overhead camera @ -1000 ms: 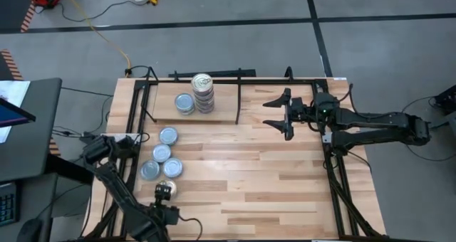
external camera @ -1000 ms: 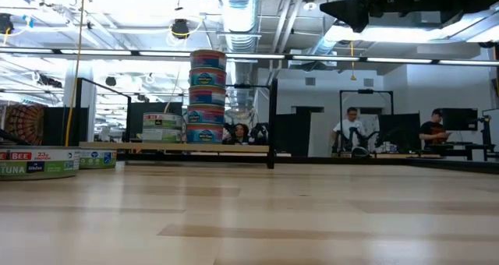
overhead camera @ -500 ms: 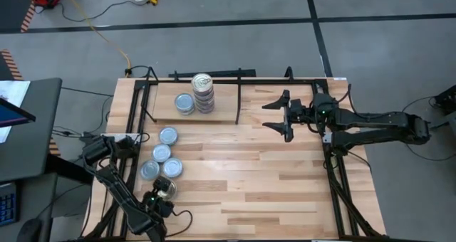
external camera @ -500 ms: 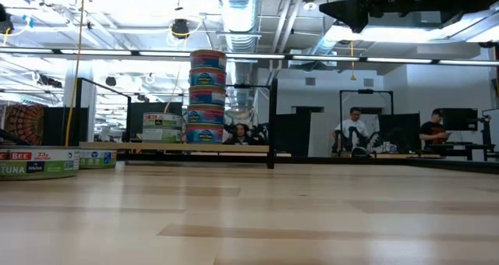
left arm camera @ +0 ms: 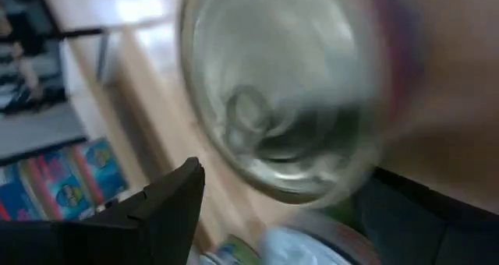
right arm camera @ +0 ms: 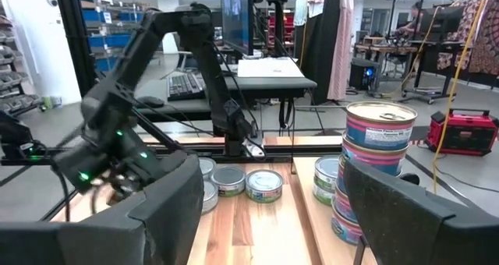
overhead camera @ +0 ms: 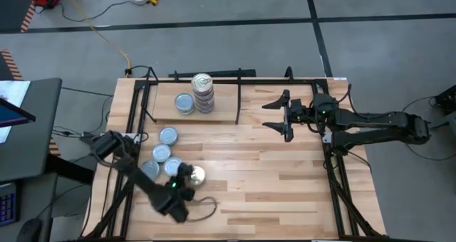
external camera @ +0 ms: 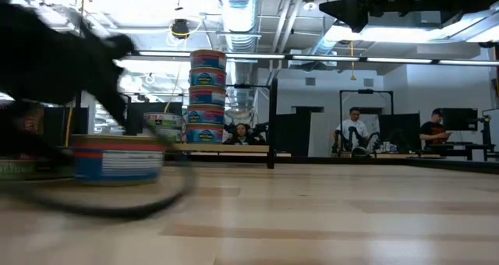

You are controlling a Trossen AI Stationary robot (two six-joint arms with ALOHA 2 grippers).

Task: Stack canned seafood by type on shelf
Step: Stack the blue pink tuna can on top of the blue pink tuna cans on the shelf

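Grey floor (overhead camera: 214,28), black tape lines (overhead camera: 235,23), bright ceiling lights (external camera: 242,0)

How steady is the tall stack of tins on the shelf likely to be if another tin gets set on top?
The tall stack is narrow for its height, so a nudge would probably topple it. Its tins look squarely aligned, so gentle placement should hold. The shelf seems level.

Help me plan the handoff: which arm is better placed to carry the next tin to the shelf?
Left. Its tool already straddles a shiny gold-topped round tin beside the loose tins. The right tool hangs open, empty, off the light wooden shelf's end.
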